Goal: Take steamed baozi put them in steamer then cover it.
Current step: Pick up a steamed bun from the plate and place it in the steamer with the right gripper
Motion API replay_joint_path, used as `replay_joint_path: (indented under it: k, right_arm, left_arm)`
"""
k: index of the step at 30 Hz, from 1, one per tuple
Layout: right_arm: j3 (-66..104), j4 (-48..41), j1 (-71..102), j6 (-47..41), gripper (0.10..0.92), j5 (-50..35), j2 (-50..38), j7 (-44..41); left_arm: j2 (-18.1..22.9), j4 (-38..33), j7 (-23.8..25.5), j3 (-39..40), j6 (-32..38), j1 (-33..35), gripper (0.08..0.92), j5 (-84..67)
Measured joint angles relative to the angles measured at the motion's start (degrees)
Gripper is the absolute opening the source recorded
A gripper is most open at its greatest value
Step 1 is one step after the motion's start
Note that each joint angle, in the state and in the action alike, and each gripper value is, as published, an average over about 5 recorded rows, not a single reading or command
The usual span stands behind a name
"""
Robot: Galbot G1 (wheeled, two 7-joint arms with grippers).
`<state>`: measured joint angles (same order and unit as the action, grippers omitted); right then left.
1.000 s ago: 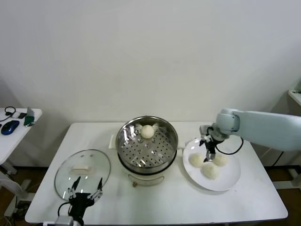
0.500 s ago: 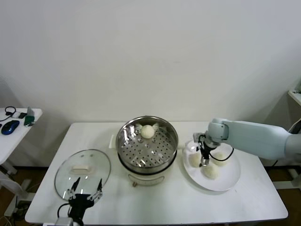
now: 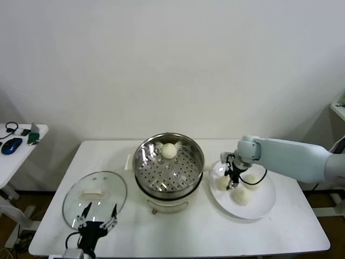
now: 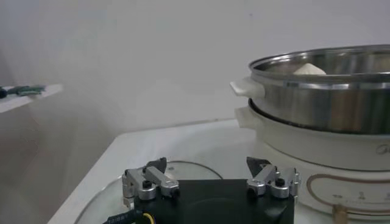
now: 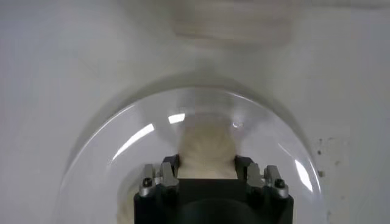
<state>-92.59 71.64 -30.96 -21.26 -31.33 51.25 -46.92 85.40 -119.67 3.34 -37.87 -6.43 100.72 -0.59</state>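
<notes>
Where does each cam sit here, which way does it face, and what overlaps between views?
Head view: high on the robot, looking forward and down at the white table; both arms show, left gripper low by the round clear glass lid, right gripper shut on a cream-white steamed bun on the flat white plate.
Left wrist view: low behind the open left gripper, facing the shiny stainless-steel steamer.
Right wrist view: above the right gripper, looking down on the held bun.
Shared: head and left wrist views both show the steamer; head and right wrist views the held bun.

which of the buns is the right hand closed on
The bun at the plate's steamer-side edge: the right hand is shut on it. Two other plate buns lie free, and one sits in the steamer.
</notes>
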Motion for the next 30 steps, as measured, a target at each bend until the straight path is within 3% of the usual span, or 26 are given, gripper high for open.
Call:
replay_joint_path:
  k: [15,30]
  right_arm:
    - [0.2,3.35,-23.45,0.93,0.611,-11.69,7.55,-6.12]
    - [4.23,6.79,-17.56,-5.25,0.611,-15.89,22.12,0.24]
  left_arm:
    - [-0.61,-0.67,0.01,-0.06,-0.19,-0.25,0.823,-0.13]
    - [-0.19,-1.47,0.06,-0.35,-0.31,-0.15,0.823,-0.44]
